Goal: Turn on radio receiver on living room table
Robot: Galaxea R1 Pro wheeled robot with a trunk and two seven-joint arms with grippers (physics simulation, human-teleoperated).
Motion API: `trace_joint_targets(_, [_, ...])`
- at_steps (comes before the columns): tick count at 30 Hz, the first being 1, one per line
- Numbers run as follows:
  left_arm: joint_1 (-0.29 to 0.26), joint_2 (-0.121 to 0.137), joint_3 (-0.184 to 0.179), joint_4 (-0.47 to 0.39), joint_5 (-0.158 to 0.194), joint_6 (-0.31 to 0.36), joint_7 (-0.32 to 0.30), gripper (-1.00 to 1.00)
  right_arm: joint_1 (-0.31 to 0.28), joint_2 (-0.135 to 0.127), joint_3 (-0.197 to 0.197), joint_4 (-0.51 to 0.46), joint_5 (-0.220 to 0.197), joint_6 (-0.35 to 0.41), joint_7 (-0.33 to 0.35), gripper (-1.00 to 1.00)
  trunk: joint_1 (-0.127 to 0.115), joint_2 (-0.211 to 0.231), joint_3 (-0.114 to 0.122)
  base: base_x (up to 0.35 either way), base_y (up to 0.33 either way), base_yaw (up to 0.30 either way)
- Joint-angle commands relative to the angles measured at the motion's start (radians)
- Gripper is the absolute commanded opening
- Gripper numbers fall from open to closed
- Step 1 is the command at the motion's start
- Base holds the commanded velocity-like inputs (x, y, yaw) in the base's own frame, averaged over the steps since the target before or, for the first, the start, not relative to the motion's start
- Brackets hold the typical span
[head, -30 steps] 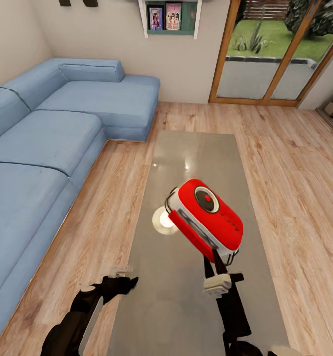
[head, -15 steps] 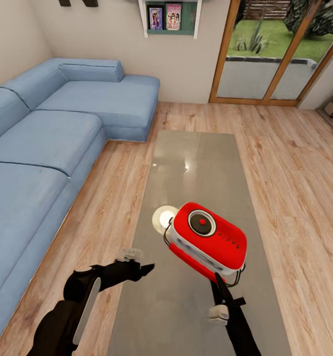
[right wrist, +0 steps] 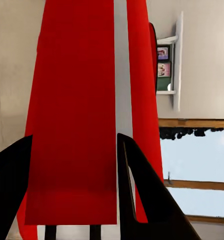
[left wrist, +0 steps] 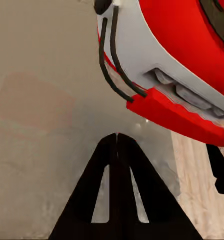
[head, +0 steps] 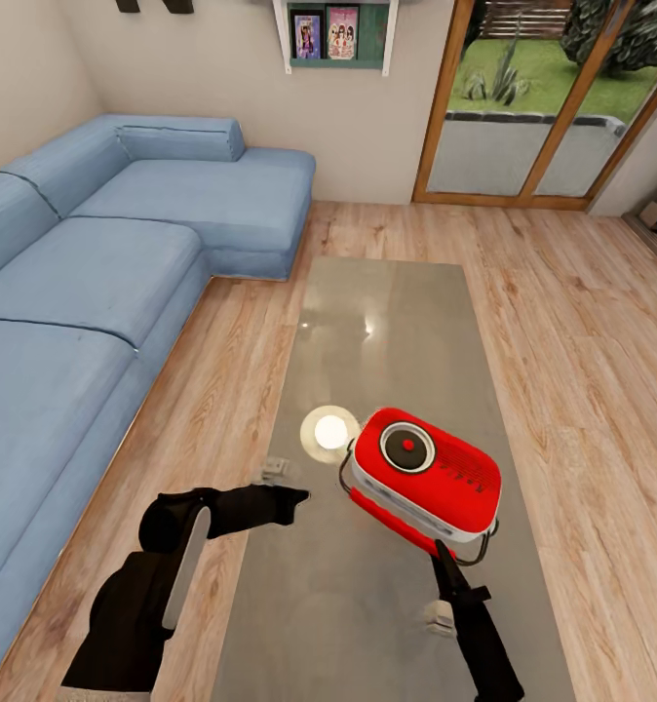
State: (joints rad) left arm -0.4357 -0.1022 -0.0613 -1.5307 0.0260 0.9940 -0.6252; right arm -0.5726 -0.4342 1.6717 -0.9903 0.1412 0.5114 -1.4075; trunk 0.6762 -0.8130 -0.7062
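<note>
Right gripper [head: 444, 564] clamping radio receiver [head: 424, 472] at its near end, lifting it tilted above coffee table [head: 387, 292] at lower centre of head view, dial [head: 407, 448] facing up, likely for access. Left gripper [head: 294, 497] pointing toward radio from frame left, fingers pressed together, holding nothing, probably readying to press switch. No readable writing on radio.

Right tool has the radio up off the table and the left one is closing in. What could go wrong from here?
1. The small bright-red box radio hangs tilted above the glossy grey-brown coffee table, held at one end by the right tool; a push could twist it loose.
2. The left tool is shut to a point, aimed near the thin black wire handle, and could snag it.
3. The round white-ringed dial faces up, away from the left tool's approach.
</note>
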Motion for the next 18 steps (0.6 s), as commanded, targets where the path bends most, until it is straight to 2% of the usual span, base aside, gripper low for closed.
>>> trace_joint_targets(1, [-0.022, -0.006, 0.0, -0.001, 0.0, 0.012, 0.0, -1.0, 0.014, 0.002, 0.001, 0.026, 0.003, 0.0, -0.002, -1.0, 0.0, 0.0, 0.0, 0.0, 0.0, 0.0])
trace_joint_targets(5, [-0.071, -0.028, 0.0, -0.002, 0.031, 0.042, -0.001, -1.0, 0.048, 0.002, 0.002, 0.061, 0.003, -0.001, -0.011, -1.0, 0.0, 0.0, 0.0, 0.0, 0.0, 0.0])
trace_joint_targets(9, [-0.091, -0.032, 0.0, -0.003, 0.092, 0.048, -0.001, -1.0, 0.054, 0.001, 0.002, 0.066, 0.003, -0.001, -0.017, -1.0, 0.0, 0.0, 0.0, 0.0, 0.0, 0.0])
trace_joint_targets(15, [-0.094, -0.033, 0.0, -0.003, 0.108, 0.049, -0.001, -1.0, 0.055, 0.008, 0.002, 0.061, 0.003, -0.001, -0.028, -1.0, 0.0, 0.0, 0.0, 0.0, 0.0, 0.0])
trace_joint_targets(18, [-0.101, -0.034, 0.0, -0.003, 0.144, 0.049, -0.001, -1.0, 0.058, 0.015, 0.002, 0.054, 0.003, -0.001, -0.04, -1.0, 0.0, 0.0, 0.0, 0.0, 0.0, 0.0])
